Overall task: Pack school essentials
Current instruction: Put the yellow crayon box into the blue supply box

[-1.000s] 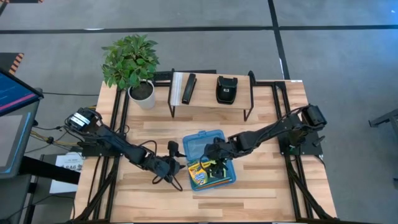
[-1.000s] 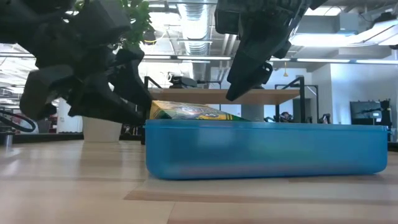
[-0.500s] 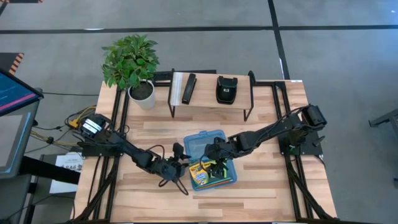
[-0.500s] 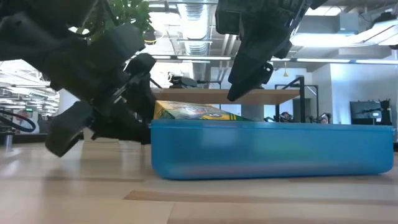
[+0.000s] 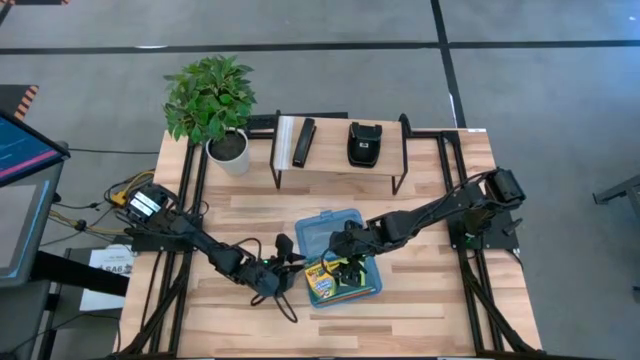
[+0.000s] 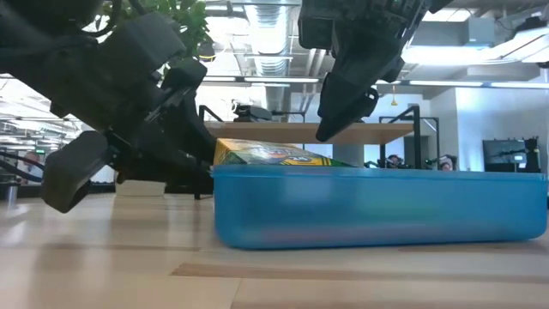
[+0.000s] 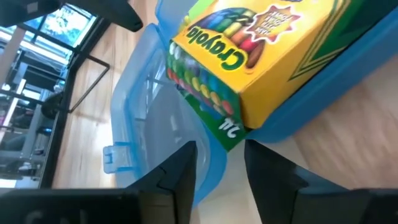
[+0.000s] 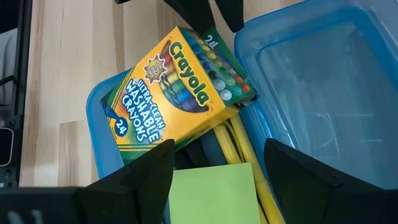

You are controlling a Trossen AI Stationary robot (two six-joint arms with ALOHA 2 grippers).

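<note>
Left gripper [image 7: 217,171] parted, gripping nothing, at corner of yellow-green crayon box [image 8: 177,102] lying tilted over rim of blue case [image 5: 350,228], lower centre of high view; right gripper [image 8: 214,177] wide apart above lime sticky-note pad [image 8: 214,193] and yellow pencils [image 8: 239,146] inside.

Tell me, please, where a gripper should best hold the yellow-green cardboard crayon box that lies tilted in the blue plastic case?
Probably across the raised window end of the crayon box, coming from the case's left side. That end sticks up over the rim of the blue plastic case, so both narrow sides look free there.
</note>
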